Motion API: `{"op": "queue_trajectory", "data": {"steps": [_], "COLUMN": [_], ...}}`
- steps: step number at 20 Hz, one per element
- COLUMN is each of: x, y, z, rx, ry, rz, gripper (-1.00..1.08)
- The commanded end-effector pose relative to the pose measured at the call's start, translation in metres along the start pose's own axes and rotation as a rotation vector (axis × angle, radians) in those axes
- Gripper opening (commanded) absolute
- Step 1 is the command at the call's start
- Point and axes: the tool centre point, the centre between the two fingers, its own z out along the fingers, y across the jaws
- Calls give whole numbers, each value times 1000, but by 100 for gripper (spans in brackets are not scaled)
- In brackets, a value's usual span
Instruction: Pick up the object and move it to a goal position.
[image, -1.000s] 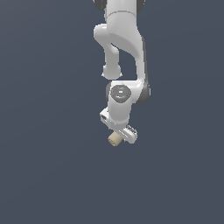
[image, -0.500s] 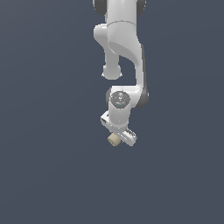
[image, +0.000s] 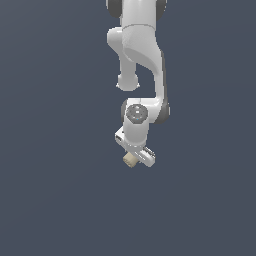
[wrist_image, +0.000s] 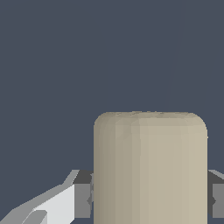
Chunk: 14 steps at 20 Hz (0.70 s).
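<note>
Tan cylinder (image: 129, 159) sits between the fingers of the pincer (image: 134, 158), pinched on its curved sides; wrist view shows it filling the gap, grey pads (wrist_image: 83, 200) pressed to both flanks, cylinder (wrist_image: 150, 168) sticking out past the fingertips. Long axis runs square to the way the fingers point, a curved side pointing away from the wrist, toward the exterior view's lower left. Arm (image: 140, 55) hangs from the top of frame, wrist tilted. Only a flat dark-grey background around, no desk edge, no goal marker visible, nothing in the way. Judgement: grasp done, carry to goal is what's left; goal direction can't be told
</note>
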Motion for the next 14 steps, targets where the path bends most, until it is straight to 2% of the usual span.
{"op": "queue_trajectory", "data": {"steps": [1,8,14], "x": [0,-1,-2], "y": [0,9,27], "z": [-1,-17,-48], "rx": [0,0,1], "ry": [0,0,-1], "rz": [-1,-1,-1], "gripper": [-100,-100,-100]}}
